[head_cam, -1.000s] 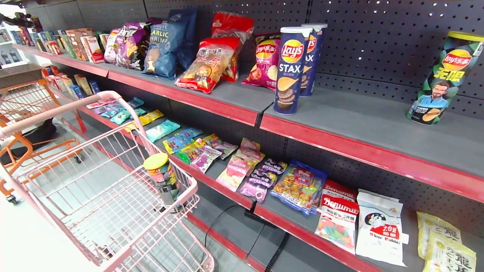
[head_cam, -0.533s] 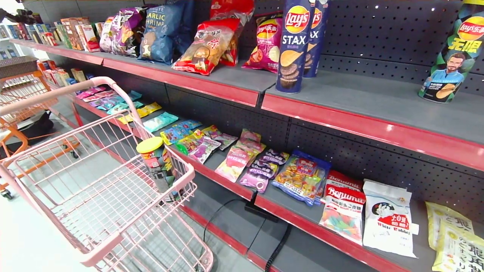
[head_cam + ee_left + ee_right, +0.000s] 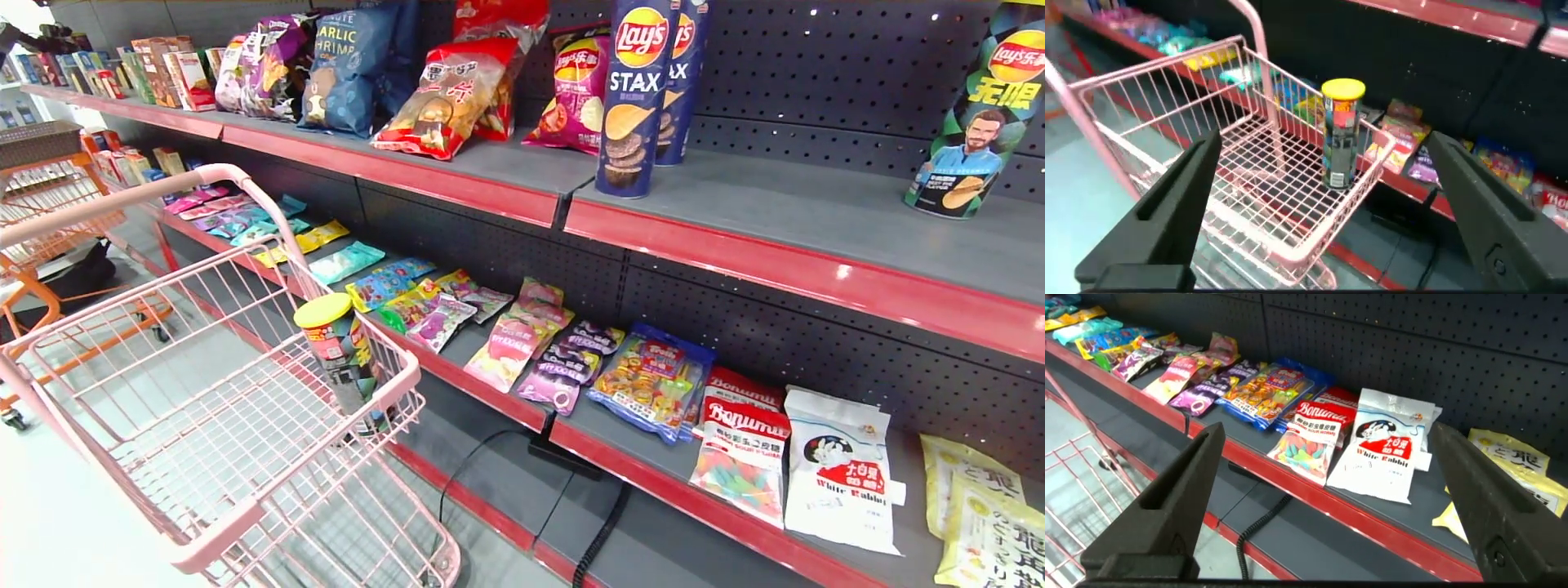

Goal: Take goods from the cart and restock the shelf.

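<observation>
Against the far wire wall of the one pink cart (image 3: 219,539), nearest the lower shelf (image 3: 653,487), a single yellow-lidded can (image 3: 339,359) stands upright. The left gripper (image 3: 1323,145) is held off from it, its two fingers spread wide with nothing gripped. Facing the lower shelf, the right gripper (image 3: 1327,433) is likewise spread and empty before two red-topped candy bags (image 3: 1319,437) and one white bag (image 3: 1392,445), while on the upper shelf (image 3: 800,212) stand two blue tubes (image 3: 635,98) and, well apart, one green tube (image 3: 976,122).
</observation>
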`<state>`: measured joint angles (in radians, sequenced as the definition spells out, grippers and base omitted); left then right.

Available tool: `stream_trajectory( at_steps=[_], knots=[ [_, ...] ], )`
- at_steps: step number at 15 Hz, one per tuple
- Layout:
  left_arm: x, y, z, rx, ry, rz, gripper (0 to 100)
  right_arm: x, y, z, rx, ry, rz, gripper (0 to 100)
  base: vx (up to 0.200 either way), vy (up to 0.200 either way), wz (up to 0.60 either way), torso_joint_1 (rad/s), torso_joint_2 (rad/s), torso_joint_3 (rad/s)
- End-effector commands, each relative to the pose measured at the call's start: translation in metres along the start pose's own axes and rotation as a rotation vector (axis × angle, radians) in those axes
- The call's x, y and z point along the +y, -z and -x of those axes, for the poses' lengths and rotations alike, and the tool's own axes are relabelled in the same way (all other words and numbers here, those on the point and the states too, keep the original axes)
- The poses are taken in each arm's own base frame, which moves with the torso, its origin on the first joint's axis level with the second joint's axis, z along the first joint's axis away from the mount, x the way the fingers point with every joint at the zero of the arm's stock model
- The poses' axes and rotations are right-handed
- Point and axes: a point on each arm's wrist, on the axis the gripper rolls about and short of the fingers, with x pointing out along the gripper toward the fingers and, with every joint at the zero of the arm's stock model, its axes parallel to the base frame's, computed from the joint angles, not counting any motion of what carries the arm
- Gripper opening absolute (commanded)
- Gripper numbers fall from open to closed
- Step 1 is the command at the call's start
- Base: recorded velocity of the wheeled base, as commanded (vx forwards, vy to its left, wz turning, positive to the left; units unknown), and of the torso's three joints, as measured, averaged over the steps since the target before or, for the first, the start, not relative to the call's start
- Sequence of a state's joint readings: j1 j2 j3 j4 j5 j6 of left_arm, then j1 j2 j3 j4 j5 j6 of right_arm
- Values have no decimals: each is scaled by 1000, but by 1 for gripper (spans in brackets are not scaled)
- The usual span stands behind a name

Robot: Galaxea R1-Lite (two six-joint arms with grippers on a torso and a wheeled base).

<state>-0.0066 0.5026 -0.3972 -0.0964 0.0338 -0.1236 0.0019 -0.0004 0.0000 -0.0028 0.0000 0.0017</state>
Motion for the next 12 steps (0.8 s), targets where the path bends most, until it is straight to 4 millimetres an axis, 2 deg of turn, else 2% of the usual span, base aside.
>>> stream_trajectory(
  at_steps=[1,2,3,5,8,10,11,12],
  knots=[
    [4,-6,-135,276,-114,46,100,0,0,0,0,0,0,100,0,0,0,0,0,0],
    [5,4,-150,317,-85,52,100,0,0,0,0,-1,0,100,0,0,0,0,0,0],
    [4,16,-162,351,19,64,100,0,0,0,0,-1,2,100,0,0,0,0,0,0],
    [5,29,-176,421,181,55,100,0,0,0,0,0,0,100,0,0,0,0,0,0],
    [12,53,-200,513,216,5,100,0,0,0,0,-1,5,100,0,0,0,0,0,0],
    [13,60,-210,518,258,9,100,0,0,0,-1,-1,5,100,0,0,0,0,0,0],
    [18,69,-226,497,282,-36,100,0,0,0,0,-1,5,100,0,0,0,0,0,0],
    [22,73,-230,492,277,-51,100,0,0,0,0,-1,5,100,0,0,0,0,0,0]
  ],
)
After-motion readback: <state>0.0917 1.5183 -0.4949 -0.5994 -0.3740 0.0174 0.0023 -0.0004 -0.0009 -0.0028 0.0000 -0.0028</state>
